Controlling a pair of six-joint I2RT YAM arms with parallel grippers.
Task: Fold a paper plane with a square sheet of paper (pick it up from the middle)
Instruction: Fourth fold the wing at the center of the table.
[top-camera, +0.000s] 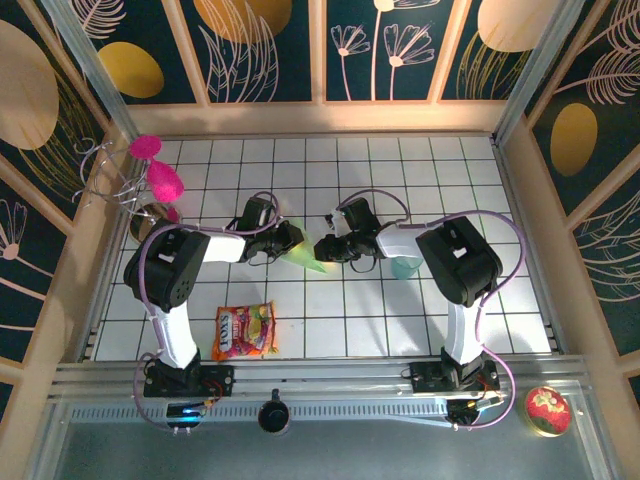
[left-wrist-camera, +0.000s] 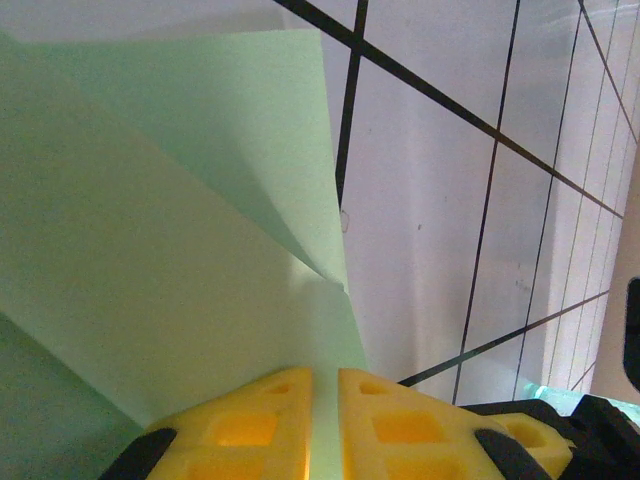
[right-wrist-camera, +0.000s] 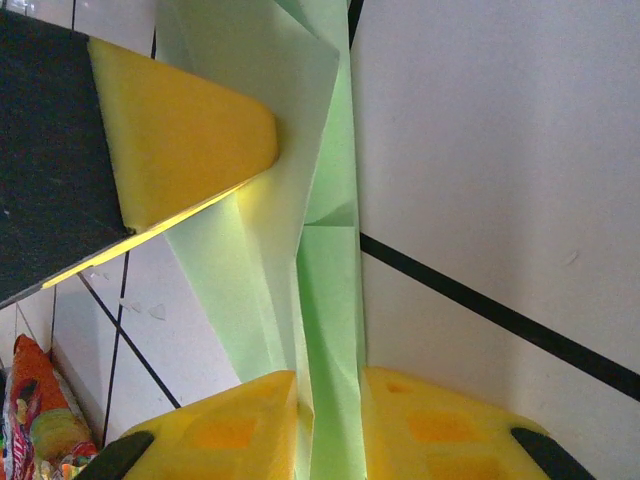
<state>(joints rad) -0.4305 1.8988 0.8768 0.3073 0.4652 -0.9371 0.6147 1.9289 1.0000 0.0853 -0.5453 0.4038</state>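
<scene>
Paper (top-camera: 308, 263): one, folded, inside both grips.
Left claw (left-wrist-camera: 325, 382): one, grasping the paper.
Right claw (right-wrist-camera: 330, 385): one, grasping the paper.

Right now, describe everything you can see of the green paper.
The paper is thin, matte and pale mint green. It is partly folded, with layered flaps and sharp creases that form a pointed wedge. It is mid-table, low over the white gridded table, between the two arms. The left pincer is shut on one edge. The right pincer clasps a narrow folded ridge that runs along its length. Whether its underside rests on the tiles cannot be told.
</scene>
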